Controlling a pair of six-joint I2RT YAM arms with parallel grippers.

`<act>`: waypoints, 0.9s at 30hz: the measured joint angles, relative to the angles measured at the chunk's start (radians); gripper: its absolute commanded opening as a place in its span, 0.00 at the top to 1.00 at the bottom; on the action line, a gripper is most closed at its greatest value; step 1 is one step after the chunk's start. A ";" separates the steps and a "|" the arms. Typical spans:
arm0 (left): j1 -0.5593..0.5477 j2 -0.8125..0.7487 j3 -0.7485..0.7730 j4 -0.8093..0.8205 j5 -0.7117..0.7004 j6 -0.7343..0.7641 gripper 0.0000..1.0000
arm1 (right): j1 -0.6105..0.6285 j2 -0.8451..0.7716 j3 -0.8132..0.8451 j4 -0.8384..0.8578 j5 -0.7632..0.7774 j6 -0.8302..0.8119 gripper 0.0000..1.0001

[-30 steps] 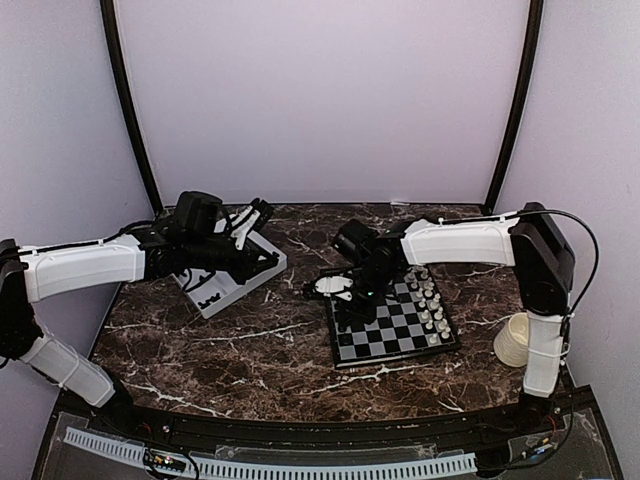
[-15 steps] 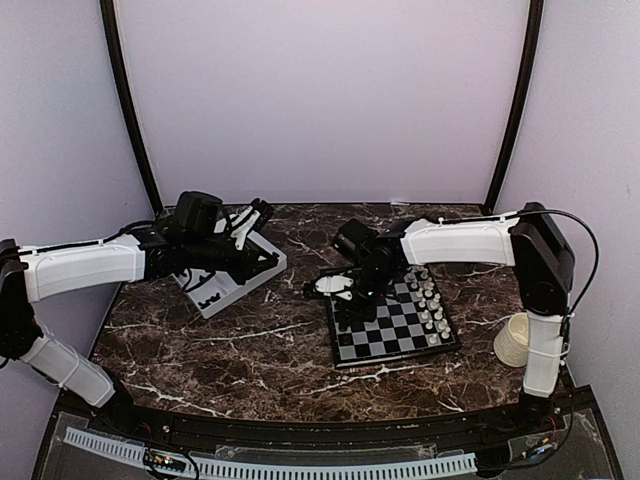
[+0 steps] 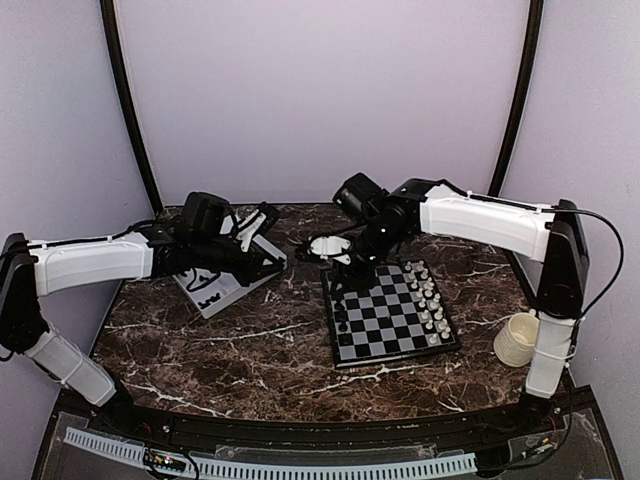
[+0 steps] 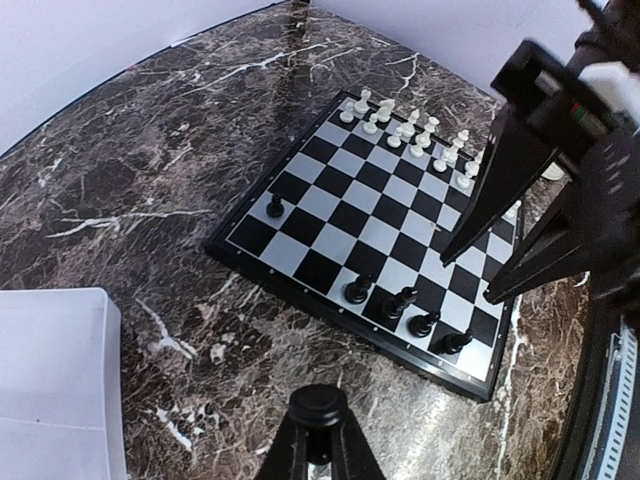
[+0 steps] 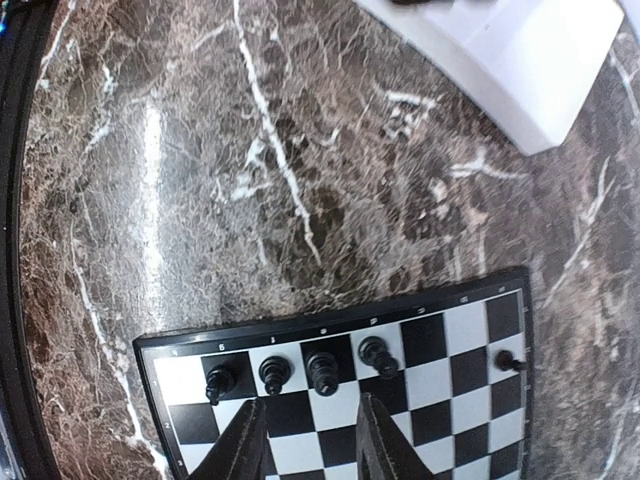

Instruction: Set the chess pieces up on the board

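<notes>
Just beyond the right fingers (image 5: 385,450) stand four chess pieces (image 5: 322,372).

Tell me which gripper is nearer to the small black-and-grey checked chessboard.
Right. The right gripper hovers above the chessboard's left edge; the left gripper is beside it, near the white rectangular tray.

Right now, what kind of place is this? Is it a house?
Probably a robot test booth, not a house: plain walls close around a marble-look table, a left arm and right arm reaching over it, a small chessboard.
</notes>
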 measured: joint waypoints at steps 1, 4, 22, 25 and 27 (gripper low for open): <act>0.000 0.008 0.007 0.000 0.013 -0.003 1.00 | 0.000 -0.008 0.024 -0.007 0.000 -0.014 0.67; 0.002 0.044 0.031 0.000 0.109 -0.020 1.00 | 0.005 -0.026 0.083 -0.014 0.012 -0.056 0.66; 0.002 0.279 0.130 -0.079 0.618 -0.158 0.98 | 0.147 0.014 0.146 -0.058 0.180 -0.253 0.58; 0.002 0.288 0.140 -0.079 0.652 -0.175 0.98 | 0.161 0.022 0.146 -0.059 0.203 -0.268 0.58; 0.002 0.293 0.143 -0.079 0.668 -0.182 0.97 | 0.171 0.027 0.146 -0.060 0.209 -0.279 0.59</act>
